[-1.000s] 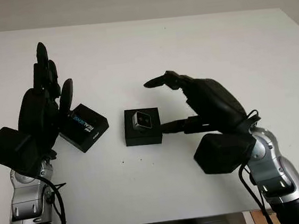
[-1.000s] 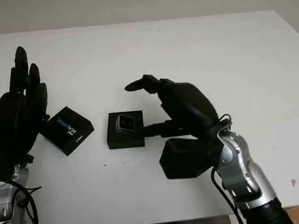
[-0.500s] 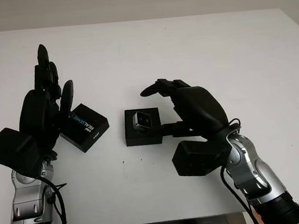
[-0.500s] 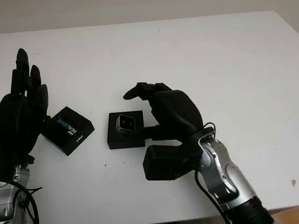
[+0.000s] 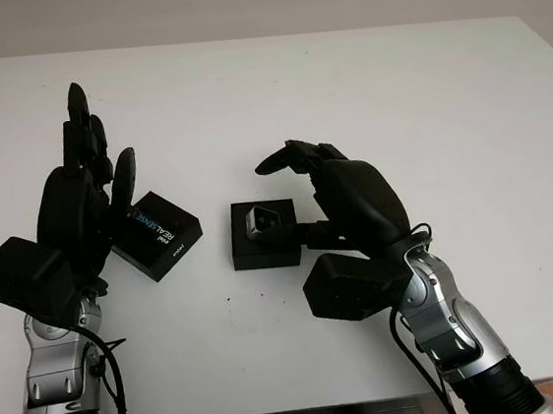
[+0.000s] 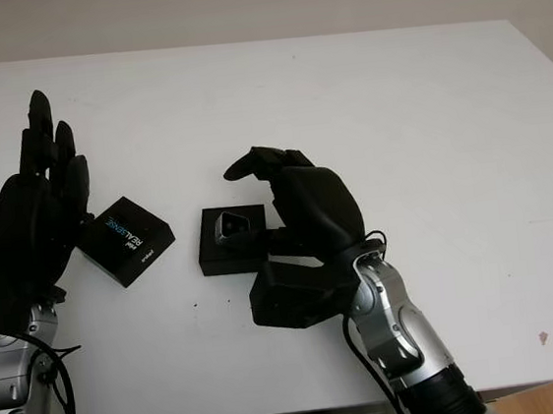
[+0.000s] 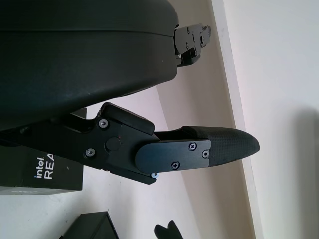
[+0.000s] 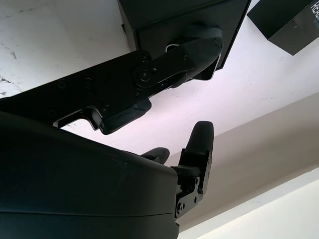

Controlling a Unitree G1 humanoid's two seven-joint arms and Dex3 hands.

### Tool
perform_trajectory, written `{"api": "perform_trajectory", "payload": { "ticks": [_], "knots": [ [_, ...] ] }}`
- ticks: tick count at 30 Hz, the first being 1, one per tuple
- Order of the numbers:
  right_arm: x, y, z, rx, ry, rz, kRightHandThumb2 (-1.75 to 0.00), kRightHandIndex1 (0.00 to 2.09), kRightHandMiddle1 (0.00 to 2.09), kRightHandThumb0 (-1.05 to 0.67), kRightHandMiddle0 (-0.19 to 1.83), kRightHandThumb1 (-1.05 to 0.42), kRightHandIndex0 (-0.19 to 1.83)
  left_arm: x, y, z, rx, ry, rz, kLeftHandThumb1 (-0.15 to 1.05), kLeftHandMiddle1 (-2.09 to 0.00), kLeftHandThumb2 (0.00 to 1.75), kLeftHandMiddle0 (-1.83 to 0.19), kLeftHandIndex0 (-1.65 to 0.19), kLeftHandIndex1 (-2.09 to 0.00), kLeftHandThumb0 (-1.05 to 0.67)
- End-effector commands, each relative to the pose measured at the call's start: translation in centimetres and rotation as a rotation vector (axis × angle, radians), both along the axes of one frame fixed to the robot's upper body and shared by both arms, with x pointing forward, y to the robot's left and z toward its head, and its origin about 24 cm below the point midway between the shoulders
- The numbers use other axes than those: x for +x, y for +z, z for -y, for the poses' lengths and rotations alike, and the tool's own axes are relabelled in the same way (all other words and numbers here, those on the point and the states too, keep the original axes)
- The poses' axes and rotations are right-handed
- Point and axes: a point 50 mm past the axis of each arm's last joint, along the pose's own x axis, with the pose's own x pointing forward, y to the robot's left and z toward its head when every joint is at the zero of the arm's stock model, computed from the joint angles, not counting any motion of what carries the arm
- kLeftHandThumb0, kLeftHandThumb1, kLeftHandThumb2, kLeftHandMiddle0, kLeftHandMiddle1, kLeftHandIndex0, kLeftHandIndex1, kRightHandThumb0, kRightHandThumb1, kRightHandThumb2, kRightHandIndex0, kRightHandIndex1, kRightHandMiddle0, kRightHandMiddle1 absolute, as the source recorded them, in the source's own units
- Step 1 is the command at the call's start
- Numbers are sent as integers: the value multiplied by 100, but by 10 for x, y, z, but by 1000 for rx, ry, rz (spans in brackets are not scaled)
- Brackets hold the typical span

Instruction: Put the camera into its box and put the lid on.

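The left hand (image 5: pixel 83 203) is raised at about nine o'clock from the centre of the white table (image 5: pixel 392 86), its fingers (image 5: pixel 78 129) pointing up toward twelve o'clock. It is released and grasps nothing. Just beside it, toward three o'clock, the black lid (image 5: pixel 156 234) with the printed letters lies on the table, turned at an angle; from the head views I cannot tell if the hand touches it.

At the centre stands the open black box (image 5: pixel 264 235), and the silver camera (image 5: pixel 261 222) sits inside it, with the lens side facing up. The lid and the box are apart, with bare table between them.

The right hand (image 5: pixel 340 200) is at three o'clock from the box, very near it. Its upper fingers (image 5: pixel 286 155) curve over the box without holding anything, and one lower finger (image 8: pixel 192 47) reaches over the top of the box to the camera. This hand is also released, not clenched.
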Motion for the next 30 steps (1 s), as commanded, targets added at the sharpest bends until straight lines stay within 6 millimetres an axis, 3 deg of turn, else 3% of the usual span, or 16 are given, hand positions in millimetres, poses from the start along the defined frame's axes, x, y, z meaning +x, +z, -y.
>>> {"api": "perform_trajectory", "payload": {
  "ticks": [1,22,30],
  "knots": [
    [0,-2,-1,6,3,-13,-5,40,108,-73,13,-93,16,2,4,2,1,-11,20,105,0,50,19,19,0,-79],
    [-3,-12,0,-39,28,-51,-6,39,101,-76,17,-95,17,1,4,0,6,-5,21,105,-1,50,19,19,0,-79],
    [-1,-20,0,-24,9,-32,-5,42,106,-70,22,-92,21,0,3,1,1,-14,22,105,-2,50,19,19,0,-79]
  ]
}}
